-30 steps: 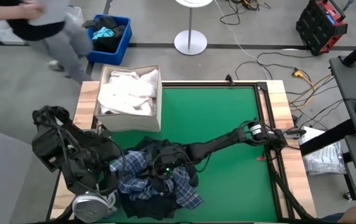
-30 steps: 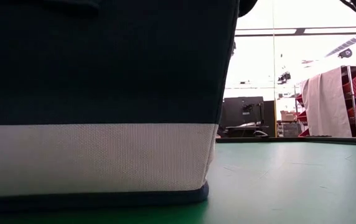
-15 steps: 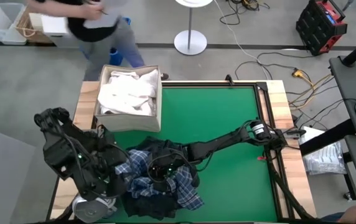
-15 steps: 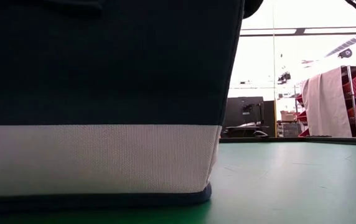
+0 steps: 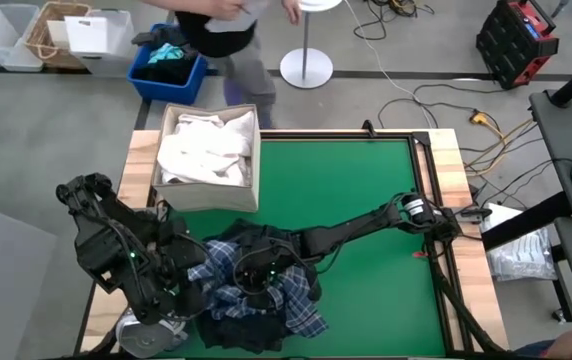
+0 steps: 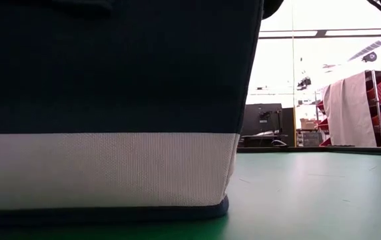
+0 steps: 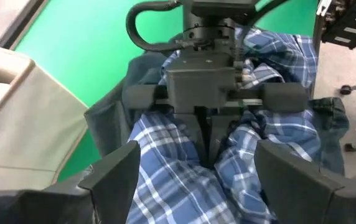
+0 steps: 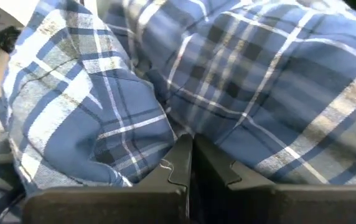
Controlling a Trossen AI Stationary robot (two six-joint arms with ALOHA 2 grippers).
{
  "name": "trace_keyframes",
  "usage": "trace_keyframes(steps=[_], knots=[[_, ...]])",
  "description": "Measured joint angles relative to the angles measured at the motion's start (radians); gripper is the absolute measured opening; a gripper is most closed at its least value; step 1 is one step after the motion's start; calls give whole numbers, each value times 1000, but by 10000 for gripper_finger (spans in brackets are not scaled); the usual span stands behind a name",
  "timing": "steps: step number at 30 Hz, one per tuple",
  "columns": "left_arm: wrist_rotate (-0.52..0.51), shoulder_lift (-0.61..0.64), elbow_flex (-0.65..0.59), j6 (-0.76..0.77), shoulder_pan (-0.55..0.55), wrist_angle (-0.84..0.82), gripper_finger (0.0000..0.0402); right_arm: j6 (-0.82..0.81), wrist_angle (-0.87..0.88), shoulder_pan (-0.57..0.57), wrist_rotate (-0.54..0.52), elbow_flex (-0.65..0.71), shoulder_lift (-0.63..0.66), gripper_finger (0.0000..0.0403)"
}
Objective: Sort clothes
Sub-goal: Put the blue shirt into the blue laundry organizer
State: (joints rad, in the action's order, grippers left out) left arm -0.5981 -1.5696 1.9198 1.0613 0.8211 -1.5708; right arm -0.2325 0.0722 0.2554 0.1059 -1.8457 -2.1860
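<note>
right gripper fingers pinched together on the blue-white plaid shirt, heaped directly beneath it; left gripper spread wide alongside. beige fabric bin of white shirts stands beyond them.

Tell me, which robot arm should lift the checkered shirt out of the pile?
Probably the right. The right gripper is already down on the plaid shirt, fingers pinched shut on a fold of it. The left gripper faces the pile with fingers open, holding nothing.
</note>
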Motion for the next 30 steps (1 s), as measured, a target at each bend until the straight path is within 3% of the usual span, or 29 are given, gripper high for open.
trace_keyframes(steps=[5, 17, 30], knots=[[-32, 0, 0, -2, 0, 0, 292, 36, 60, 0, 0, -79, 10, 12], [-49, 0, 0, -6, 0, 0, 292, 68, 433, 0, -2, -330, 14, 22], [-100, 0, 0, -32, 0, 0, 292, 42, 700, 1, 1, -506, 35, 156]])
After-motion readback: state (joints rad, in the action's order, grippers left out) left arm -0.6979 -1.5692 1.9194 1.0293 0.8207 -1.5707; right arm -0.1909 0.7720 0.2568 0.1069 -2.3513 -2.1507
